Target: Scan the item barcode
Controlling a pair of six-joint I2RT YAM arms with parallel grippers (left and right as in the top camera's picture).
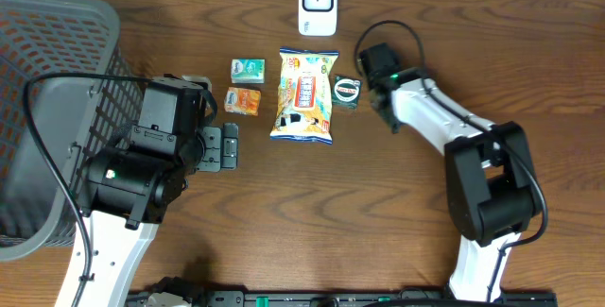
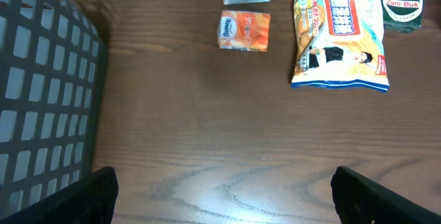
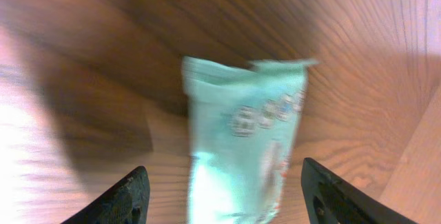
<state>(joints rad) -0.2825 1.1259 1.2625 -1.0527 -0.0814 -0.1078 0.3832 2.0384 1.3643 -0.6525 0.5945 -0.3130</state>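
A pale green item (image 3: pixel 241 148) shows blurred in the right wrist view, between the spread fingers of my right gripper (image 3: pixel 231 203). There is a gap of wood on each side of it and neither finger touches it. Overhead, my right gripper (image 1: pixel 371 97) sits just right of a small dark green Zam-Buk box (image 1: pixel 347 91). The white scanner (image 1: pixel 318 5) stands at the table's far edge. My left gripper (image 1: pixel 219 146) is open over bare wood, its fingertips (image 2: pixel 96 196) wide apart and holding nothing.
A long snack bag (image 1: pixel 304 94) lies in the middle of the table, with an orange packet (image 1: pixel 244 101) and a green-and-white packet (image 1: pixel 248 69) to its left. A grey mesh basket (image 1: pixel 47 80) fills the left side. A black cable loops behind the right arm.
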